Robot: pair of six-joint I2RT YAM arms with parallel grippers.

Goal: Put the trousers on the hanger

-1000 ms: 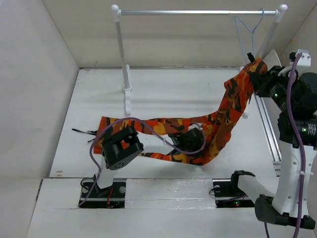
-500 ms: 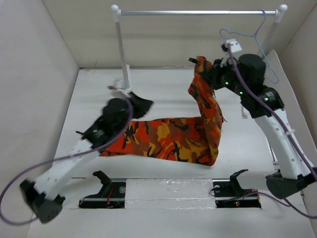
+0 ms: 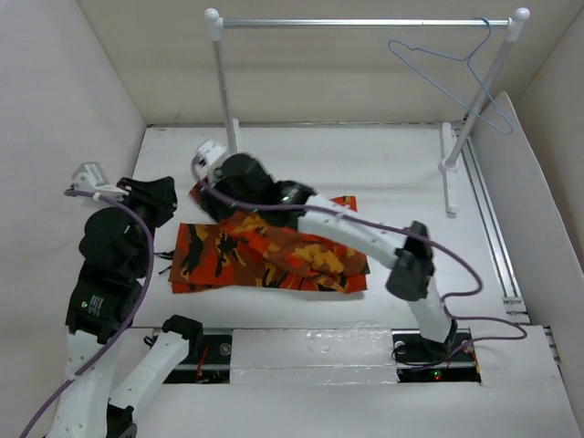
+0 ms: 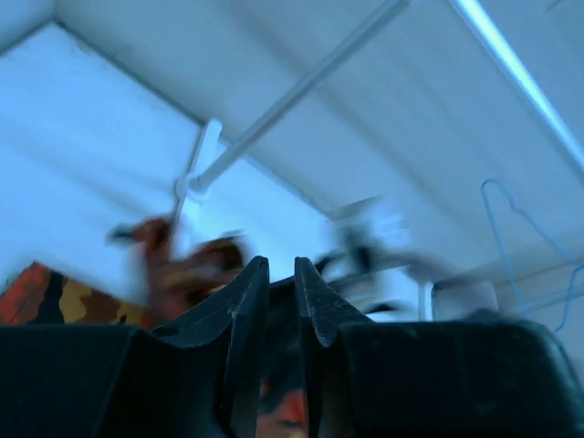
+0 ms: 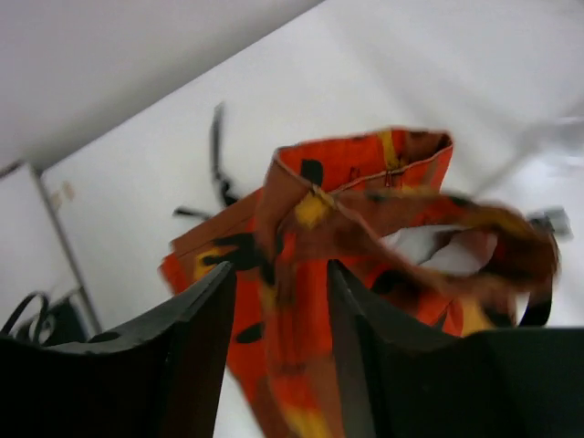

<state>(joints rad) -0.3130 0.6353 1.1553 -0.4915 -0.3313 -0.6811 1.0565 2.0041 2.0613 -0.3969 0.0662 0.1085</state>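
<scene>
Left gripper is up off the tabletop at the left side. Jaws are together with only a thin slit between them and nothing in it; the wrist view is blurred, but the fingers are clear enough.

The trousers lie folded into a rough flat rectangle on the tabletop, left of centre. The print is orange/red/yellow with black blotches. Black cords trail off their left edge.

The right arm reaches from its base diagonally across the trousers. The right gripper sits at their far-left corner. In the right wrist view a bunched fold of cloth fills the gap between the fingers, and a hemmed edge loops up above them. The jaws are open around that fold, with the cloth there raised off the tabletop.

Farther back is the rail, a silver crossbar on white posts. The hanger hangs by its hook near the rail's right end, tilted, well apart from the trousers. It is thin pale blue-grey wire with nothing on it.
</scene>
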